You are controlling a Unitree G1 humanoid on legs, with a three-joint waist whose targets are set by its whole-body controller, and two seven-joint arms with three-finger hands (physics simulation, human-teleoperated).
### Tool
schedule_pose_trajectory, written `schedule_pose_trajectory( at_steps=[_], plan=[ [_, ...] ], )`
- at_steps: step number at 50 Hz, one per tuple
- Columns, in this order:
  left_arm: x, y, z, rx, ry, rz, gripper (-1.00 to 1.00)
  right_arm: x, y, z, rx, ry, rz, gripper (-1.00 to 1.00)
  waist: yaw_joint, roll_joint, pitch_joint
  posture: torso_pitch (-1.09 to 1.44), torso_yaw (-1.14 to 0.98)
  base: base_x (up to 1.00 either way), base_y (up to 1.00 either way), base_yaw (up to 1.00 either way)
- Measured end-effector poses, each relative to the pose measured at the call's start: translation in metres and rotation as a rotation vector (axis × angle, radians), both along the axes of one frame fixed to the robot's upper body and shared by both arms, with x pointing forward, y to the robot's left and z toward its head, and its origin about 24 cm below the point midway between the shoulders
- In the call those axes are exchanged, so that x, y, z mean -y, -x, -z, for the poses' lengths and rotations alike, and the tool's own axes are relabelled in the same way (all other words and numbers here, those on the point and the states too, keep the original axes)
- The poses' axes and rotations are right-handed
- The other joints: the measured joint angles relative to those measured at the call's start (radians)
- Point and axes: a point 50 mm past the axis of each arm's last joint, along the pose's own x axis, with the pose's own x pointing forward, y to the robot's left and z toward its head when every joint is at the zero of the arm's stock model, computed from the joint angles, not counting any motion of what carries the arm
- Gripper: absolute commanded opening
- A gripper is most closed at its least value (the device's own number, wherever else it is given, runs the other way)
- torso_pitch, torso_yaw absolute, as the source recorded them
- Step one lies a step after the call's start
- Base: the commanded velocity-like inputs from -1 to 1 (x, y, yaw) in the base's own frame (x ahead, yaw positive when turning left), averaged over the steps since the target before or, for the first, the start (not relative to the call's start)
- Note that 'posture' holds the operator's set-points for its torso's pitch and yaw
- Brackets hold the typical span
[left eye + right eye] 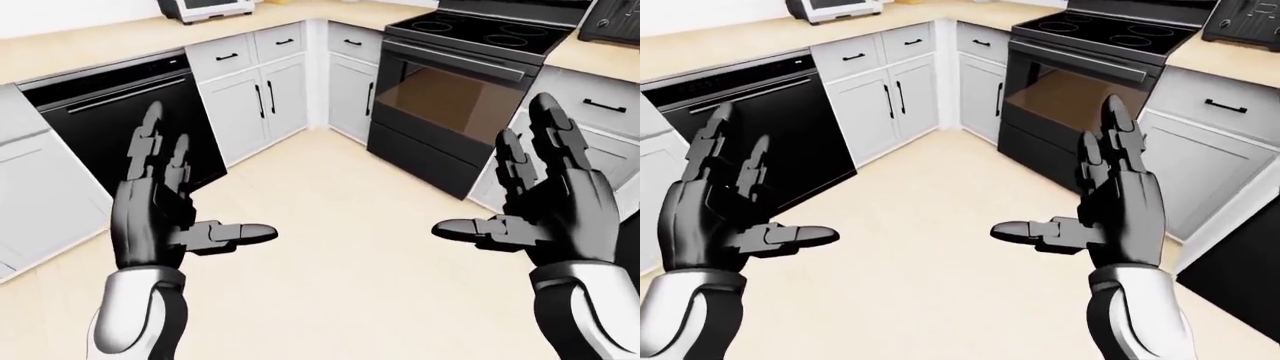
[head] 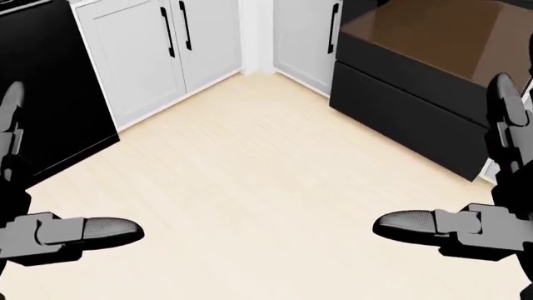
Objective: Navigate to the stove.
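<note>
The black stove [image 1: 470, 45] stands at the upper right of the left-eye view, with a dark cooktop and a brown-tinted oven door [image 1: 445, 101]. In the head view only its door and drawer [image 2: 417, 119] show at the upper right. My left hand [image 1: 165, 214] is raised at the lower left, fingers spread and empty. My right hand [image 1: 535, 202] is raised at the lower right, also open and empty. Both hands hang over the pale wood floor [image 1: 340, 247], well short of the stove.
A black dishwasher [image 1: 115, 120] stands at the left under a beige counter [image 1: 110, 37]. White cabinets [image 1: 265, 90] fill the corner between it and the stove. A toaster oven [image 1: 205, 7] sits on the counter. More white cabinets [image 1: 1210, 142] flank the stove's right.
</note>
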Motion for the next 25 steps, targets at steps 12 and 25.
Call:
schedule_pose_trajectory(
  at_steps=[12, 25],
  plan=[
    [-0.005, 0.0002, 0.0017, -0.006, -0.003, -0.027, 1.0, -0.0047, -0.0004, 0.0019, -0.003, -0.002, -0.025, 1.0, 0.023, -0.037, -0.009, 0.0, 0.0, 0.15, 0.0, 0.0],
    [-0.0016, 0.0004, 0.0017, -0.005, 0.002, -0.005, 1.0, 0.0, 0.0001, 0.0022, -0.006, 0.004, 0.003, 1.0, 0.003, -0.011, 0.001, 0.0, 0.0, 0.15, 0.0, 0.0]
  ],
)
